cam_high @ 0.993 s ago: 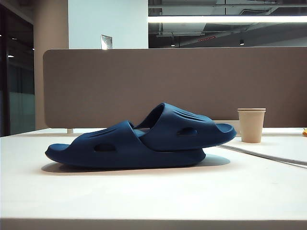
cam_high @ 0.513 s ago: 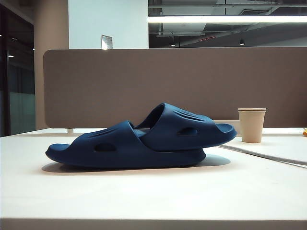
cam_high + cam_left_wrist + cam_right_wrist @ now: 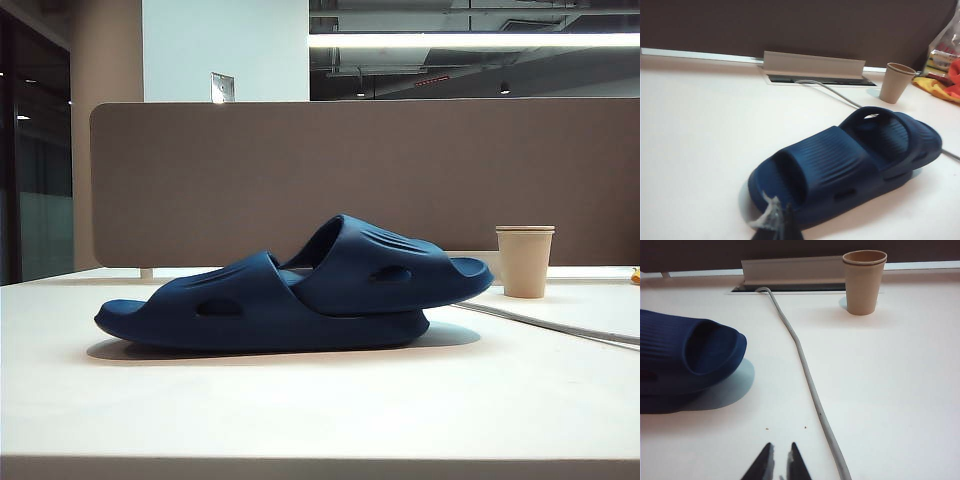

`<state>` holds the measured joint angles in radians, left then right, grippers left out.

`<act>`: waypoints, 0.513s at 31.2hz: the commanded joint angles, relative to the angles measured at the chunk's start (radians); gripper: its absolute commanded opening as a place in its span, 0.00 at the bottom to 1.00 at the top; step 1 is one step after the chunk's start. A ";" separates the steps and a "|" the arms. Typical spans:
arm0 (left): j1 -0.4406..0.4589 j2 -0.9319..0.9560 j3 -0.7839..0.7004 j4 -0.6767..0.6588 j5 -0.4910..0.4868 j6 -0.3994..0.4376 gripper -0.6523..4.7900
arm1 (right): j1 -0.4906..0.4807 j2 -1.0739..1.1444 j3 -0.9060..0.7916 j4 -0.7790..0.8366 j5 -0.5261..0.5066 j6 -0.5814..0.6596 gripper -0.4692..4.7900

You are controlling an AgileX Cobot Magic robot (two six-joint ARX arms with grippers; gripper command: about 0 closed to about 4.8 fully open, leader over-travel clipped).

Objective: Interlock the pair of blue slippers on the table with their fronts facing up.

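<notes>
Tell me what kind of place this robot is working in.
Probably an open-plan office. The slippers sit on a white desk backed by a fabric divider panel, with a cable tray and cable at the rear, a paper cup, and exposed ceiling lighting.

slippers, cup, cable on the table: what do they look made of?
Blue slippers: likely moulded foam, matte; thick one-piece soles, ribbed straps, no seams.
Cup: looks like paper, beige and matte, with a rolled rim.
Cable: probably rubber or plastic sheathing, smooth grey, curving loosely across the table.
</notes>
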<state>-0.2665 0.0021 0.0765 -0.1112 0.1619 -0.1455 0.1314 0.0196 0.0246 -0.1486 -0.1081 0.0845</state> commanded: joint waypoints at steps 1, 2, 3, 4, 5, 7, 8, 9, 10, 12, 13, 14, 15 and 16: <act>-0.001 0.000 0.002 0.024 -0.047 0.025 0.11 | 0.001 0.000 -0.016 0.042 -0.001 -0.017 0.17; -0.001 0.000 0.002 0.023 -0.056 0.034 0.11 | 0.001 0.000 -0.019 0.041 -0.001 -0.022 0.17; -0.001 0.000 0.000 0.024 -0.058 0.045 0.11 | 0.001 0.000 -0.019 0.041 -0.001 -0.030 0.17; -0.001 0.000 -0.003 0.030 -0.058 0.049 0.11 | 0.001 0.000 -0.019 0.042 -0.001 -0.034 0.17; -0.001 0.001 -0.010 0.042 -0.058 0.049 0.11 | 0.001 0.000 -0.019 0.045 -0.001 -0.034 0.17; -0.001 0.000 -0.026 0.060 -0.057 0.048 0.11 | 0.001 0.000 -0.019 0.047 -0.002 -0.034 0.17; -0.001 0.000 -0.034 0.063 -0.057 0.048 0.11 | 0.001 0.000 -0.019 0.046 -0.002 -0.034 0.17; -0.001 0.000 -0.042 0.064 -0.057 0.048 0.11 | 0.001 0.000 -0.019 0.046 -0.002 -0.034 0.17; -0.001 0.000 -0.053 0.066 -0.057 0.048 0.11 | 0.001 0.000 -0.019 0.046 -0.002 -0.034 0.17; -0.001 0.000 -0.068 0.066 -0.057 0.041 0.11 | 0.001 0.000 -0.019 0.046 -0.002 -0.034 0.17; -0.001 0.001 -0.068 0.056 -0.057 0.041 0.11 | 0.001 0.000 -0.019 0.045 -0.002 -0.033 0.17; -0.001 0.000 -0.068 0.056 -0.056 0.041 0.11 | 0.001 0.000 -0.019 0.044 -0.002 -0.033 0.17; -0.001 0.000 -0.068 0.060 -0.056 0.041 0.11 | 0.001 0.001 -0.019 0.041 -0.002 -0.034 0.17; -0.001 0.000 -0.068 0.064 -0.056 0.041 0.11 | 0.001 0.001 -0.019 0.039 -0.002 -0.034 0.17</act>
<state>-0.2665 0.0021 0.0055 -0.0700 0.1040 -0.1047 0.1310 0.0196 0.0048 -0.1215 -0.1081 0.0544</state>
